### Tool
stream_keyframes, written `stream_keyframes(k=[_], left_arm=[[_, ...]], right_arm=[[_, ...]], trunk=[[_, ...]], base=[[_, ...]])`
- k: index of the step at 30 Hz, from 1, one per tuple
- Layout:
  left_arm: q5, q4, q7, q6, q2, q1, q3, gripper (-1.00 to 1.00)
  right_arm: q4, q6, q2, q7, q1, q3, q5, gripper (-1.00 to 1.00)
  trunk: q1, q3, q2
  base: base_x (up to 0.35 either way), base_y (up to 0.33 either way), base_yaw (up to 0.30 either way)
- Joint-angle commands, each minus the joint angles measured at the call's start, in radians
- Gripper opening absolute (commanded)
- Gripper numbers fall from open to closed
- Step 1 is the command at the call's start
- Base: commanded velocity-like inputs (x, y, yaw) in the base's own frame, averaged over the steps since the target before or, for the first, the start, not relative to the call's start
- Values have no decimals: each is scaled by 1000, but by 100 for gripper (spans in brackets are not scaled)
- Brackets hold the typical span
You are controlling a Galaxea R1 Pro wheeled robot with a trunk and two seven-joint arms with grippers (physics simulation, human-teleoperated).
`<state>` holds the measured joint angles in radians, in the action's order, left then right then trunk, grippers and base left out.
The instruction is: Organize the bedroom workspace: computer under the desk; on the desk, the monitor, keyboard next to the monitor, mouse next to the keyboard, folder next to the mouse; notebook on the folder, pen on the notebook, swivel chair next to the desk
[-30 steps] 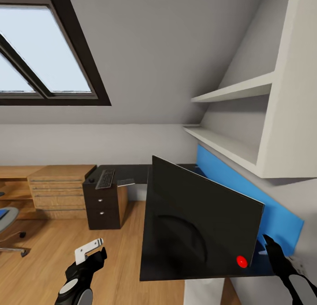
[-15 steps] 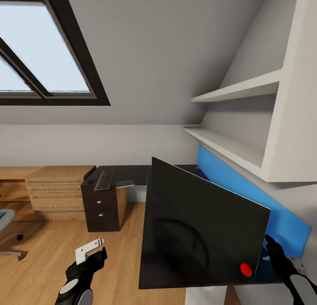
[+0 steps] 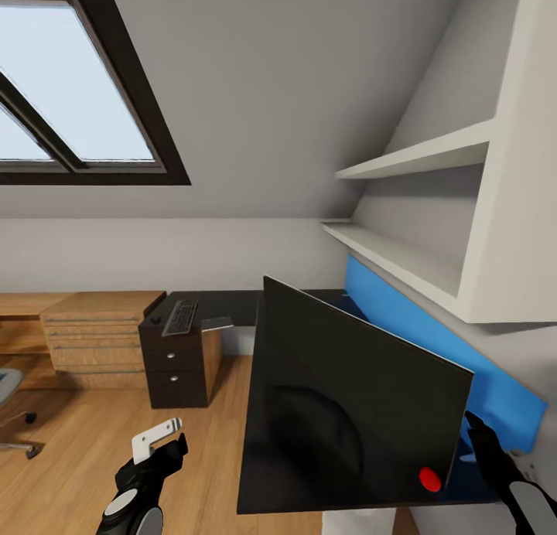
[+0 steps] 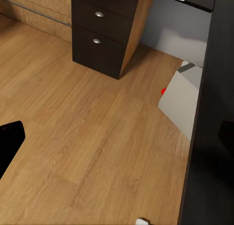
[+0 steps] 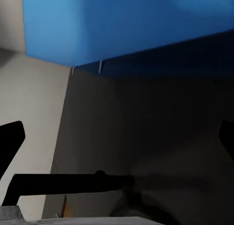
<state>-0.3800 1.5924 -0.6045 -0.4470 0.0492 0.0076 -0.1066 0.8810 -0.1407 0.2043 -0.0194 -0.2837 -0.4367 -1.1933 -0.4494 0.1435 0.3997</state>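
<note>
Pale grey walls, a sloped ceiling with a dark-framed skylight and a light plank floor surround us as we look at the wide flat black monitor (image 3: pixel 352 411), which stands tilted on the near wing of the large black L-shaped desk (image 3: pixel 224 304), just in front of a bright blue wall panel (image 3: pixel 433 342). We judge the screen stiff, fairly heavy and top-heavy, with a glossy, fragile face that pads would slip on; its side edges or the stand below are the sound places to take hold, and the near side edge is within easy reach from here.

Our right gripper (image 3: pixel 473 433) hangs just beside the screen's near lower corner, behind its edge; its two dark fingers stand apart in the right wrist view with nothing between them. Our left gripper (image 3: pixel 166 434) hovers over bare floor well clear of the screen, and we cannot tell whether it is spread or closed.

Under the desk sits the pale grey computer tower (image 4: pixel 183 100) with its red light. Further off, the slim dark keyboard (image 3: pixel 180 316) lies on the far wing above the drawers, and the grey swivel chair (image 3: pixel 9 388) stands well apart at the edge of the head view.
</note>
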Motion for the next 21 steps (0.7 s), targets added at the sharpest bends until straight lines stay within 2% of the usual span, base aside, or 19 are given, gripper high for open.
stream_keyframes(k=[1,6,16,21], left_arm=[[-8,1,-7,-2,0,0,-1,100],[-8,1,-8,-1,0,0,-1,100],[-6,0,-11,0,0,0,-2,100],[-5,0,-11,0,0,0,-1,100]], right_arm=[[1,-5,0,-2,0,-2,-8,100],[1,-4,0,-2,0,-2,-8,100],[1,-15,1,0,0,0,-3,100],[3,-68,10,-1,0,1,-1,100]], trunk=[[-1,0,0],[-1,0,0],[-1,0,0],[-1,0,0]], base=[[159,-3,0],[120,-1,0],[7,0,0],[0,0,0]])
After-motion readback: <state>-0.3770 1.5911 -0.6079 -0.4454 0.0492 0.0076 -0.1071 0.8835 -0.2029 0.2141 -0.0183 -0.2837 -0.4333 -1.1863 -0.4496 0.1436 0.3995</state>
